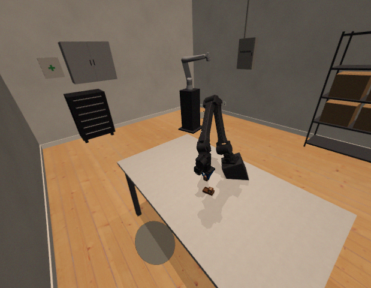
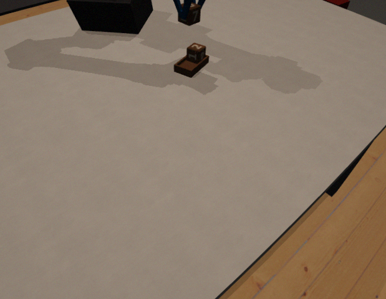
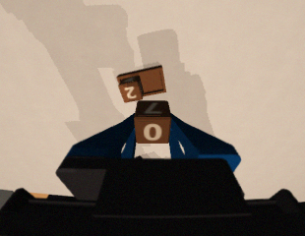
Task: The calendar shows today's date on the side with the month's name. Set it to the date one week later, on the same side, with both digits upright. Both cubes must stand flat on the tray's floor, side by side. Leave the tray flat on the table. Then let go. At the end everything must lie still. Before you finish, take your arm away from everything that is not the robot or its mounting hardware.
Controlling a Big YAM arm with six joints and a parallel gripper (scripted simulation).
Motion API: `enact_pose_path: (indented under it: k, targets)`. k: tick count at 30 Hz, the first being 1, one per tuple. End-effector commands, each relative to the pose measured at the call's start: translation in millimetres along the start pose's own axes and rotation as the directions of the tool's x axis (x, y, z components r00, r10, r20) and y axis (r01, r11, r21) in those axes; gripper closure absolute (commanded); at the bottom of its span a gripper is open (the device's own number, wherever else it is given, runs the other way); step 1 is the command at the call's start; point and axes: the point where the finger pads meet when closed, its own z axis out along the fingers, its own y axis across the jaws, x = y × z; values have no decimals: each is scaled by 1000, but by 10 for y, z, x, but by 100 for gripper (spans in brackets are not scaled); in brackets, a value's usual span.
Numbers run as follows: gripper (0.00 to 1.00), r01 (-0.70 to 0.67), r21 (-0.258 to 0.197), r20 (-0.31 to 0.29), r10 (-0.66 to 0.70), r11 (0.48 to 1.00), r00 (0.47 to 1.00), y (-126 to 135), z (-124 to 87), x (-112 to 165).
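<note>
A small brown tray lies flat on the white table. One brown cube stands in the tray's far end, with a 2 on top and a 1 on its side. The tray's near half is empty. My gripper, with blue fingers, is shut on the second brown cube and holds it in the air above the table, behind the tray. That cube shows a 0 toward the wrist camera and a 7 on another face. In the top view the held cube hangs behind the tray.
The arm's black base stands on the table left of the held cube. The table's edge runs along the right. A second grey arm on a black pedestal stands on the floor behind the table.
</note>
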Motion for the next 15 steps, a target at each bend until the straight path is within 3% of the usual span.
enact_pose_path:
  k: [1, 10, 13, 15]
  targets:
    - [74, 185, -11, 44, -184, 983, 982, 19, -163, -194]
    - [74, 446, 2, 48, -445, 895, 894, 19, -167, -204]
    - [74, 458, 3, 48, -458, 889, 888, 19, -167, -205]
    - [74, 560, 8, 48, -559, 829, 828, 23, -170, -205]
